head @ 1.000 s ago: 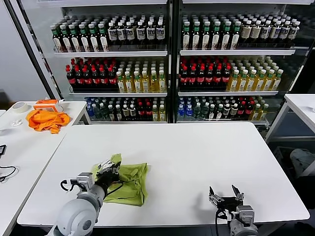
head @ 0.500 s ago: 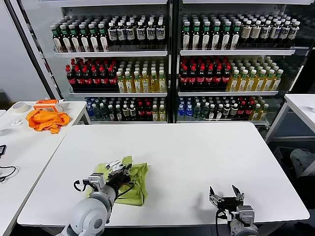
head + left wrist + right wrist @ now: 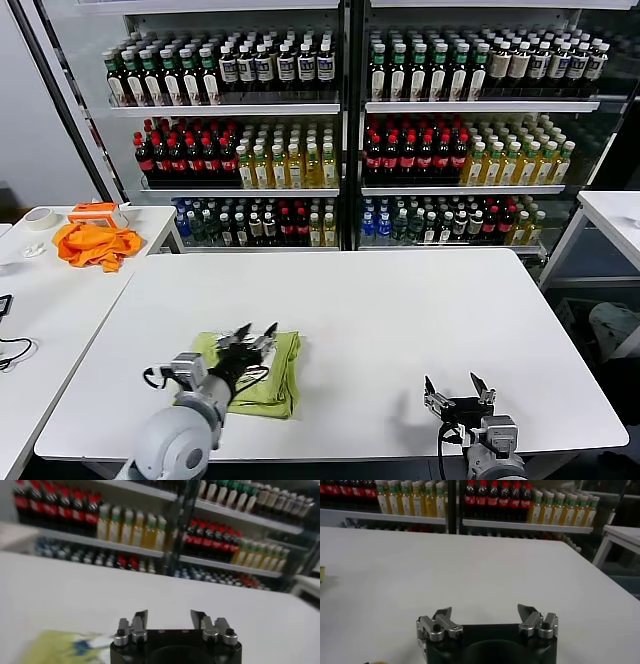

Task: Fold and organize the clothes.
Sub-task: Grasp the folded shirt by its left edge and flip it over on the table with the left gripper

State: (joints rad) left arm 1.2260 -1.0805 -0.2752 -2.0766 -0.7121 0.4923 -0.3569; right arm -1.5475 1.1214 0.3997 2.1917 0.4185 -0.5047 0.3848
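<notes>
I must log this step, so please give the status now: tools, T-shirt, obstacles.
Left tool open above folded lime T-shirt, holding nothing. Right tool open, idle at near table edge. Nothing in the way around the shirt.

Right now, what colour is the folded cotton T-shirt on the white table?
Lime yellow-green T-shirt, with a print; clearest in the head view.

The left arm (image 3: 175, 440) covers the near left part of the folded T-shirt (image 3: 272, 372), and the head view's lower edge cuts the arm off. The left wrist view is blurred; only a corner of the shirt shows there. The bottle labels (image 3: 300, 65) are too small to read.
</notes>
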